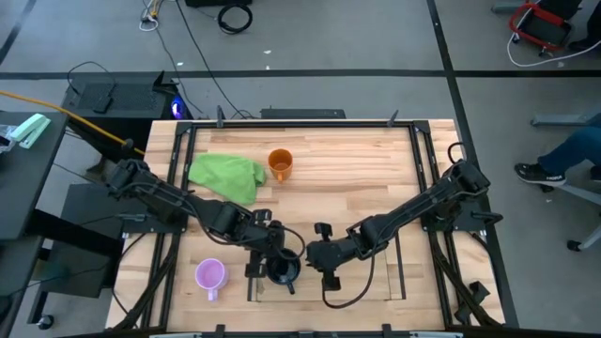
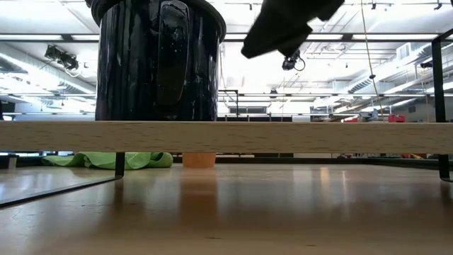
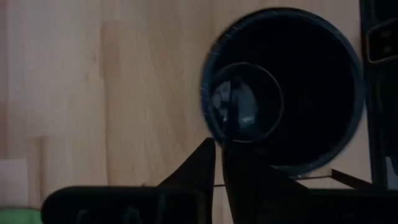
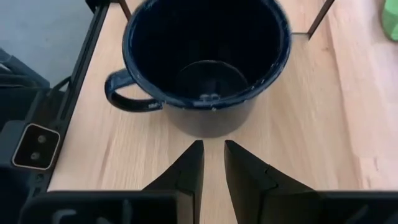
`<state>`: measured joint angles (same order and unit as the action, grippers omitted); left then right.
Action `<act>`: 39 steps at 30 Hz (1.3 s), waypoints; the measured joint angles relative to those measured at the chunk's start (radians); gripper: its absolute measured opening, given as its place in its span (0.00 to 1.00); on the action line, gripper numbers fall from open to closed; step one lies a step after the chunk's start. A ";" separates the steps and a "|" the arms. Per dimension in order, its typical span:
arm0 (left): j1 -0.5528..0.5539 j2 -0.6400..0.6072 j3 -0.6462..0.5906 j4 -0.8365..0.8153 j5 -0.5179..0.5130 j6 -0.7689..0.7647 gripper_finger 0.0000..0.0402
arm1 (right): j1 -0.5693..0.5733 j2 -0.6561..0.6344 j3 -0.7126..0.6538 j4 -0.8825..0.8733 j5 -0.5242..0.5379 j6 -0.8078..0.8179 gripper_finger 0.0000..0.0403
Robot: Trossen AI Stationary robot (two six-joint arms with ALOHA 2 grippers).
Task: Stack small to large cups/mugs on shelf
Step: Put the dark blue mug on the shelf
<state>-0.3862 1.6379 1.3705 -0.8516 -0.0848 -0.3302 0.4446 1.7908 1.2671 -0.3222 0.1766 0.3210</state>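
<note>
High view: black mug (image 1: 282, 270) upright on the shelf (image 1: 394, 282), lower centre of frame, at the shelf's left end. Left gripper (image 1: 266, 246) on the mug's upper-left rim; right gripper (image 1: 317, 255) just right of the mug, pointed at it. Both arms reaching in from the frame's sides.

Left wrist view: black mug (image 3: 286, 87) seen from above, interior dark, bottom glinting. Left gripper (image 3: 219, 163) fingers nearly closed, thin slit between tips, holding the mug's rim; one finger inside the mug, one outside.

Right wrist view: black mug (image 4: 205, 62) upright on the wooden floor of the shelf (image 4: 298, 143), handle toward frame left. Right gripper (image 4: 212, 163) fingers close together, narrow gap, empty, tips just short of the mug wall.

Low view: black mug (image 2: 157, 60) standing on the shelf's wooden board (image 2: 283, 136), upper left of frame.

Orange mug (image 1: 280, 163) upper centre of the table (image 1: 357, 178), well apart from the shelf, just beside the green cloth (image 1: 228, 175). Light purple mug (image 1: 210, 276) lower left, left of the shelf, handle toward frame bottom.
</note>
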 joint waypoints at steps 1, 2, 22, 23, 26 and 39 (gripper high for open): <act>0.003 0.000 0.000 0.001 0.000 0.000 0.09 | 0.000 0.000 -0.009 0.019 -0.002 -0.001 0.17; 0.005 0.000 0.000 0.000 0.000 0.000 0.09 | 0.000 0.000 -0.015 0.035 -0.002 -0.001 0.17; 0.038 0.000 0.000 -0.044 0.063 -0.028 0.10 | -0.005 0.001 -0.039 0.112 -0.002 -0.036 0.17; 0.038 0.000 0.000 -0.056 0.068 -0.038 0.10 | -0.006 0.001 -0.039 0.113 -0.001 -0.036 0.17; 0.038 -0.002 0.000 -0.076 0.073 -0.057 0.10 | -0.006 0.001 -0.039 0.113 -0.001 -0.036 0.17; 0.035 -0.002 -0.001 -0.039 0.187 -0.052 0.07 | -0.019 0.001 -0.039 0.143 -0.008 -0.061 0.17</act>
<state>-0.3514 1.6363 1.3697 -0.8904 0.1021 -0.3823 0.4255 1.7916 1.2282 -0.1795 0.1681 0.2598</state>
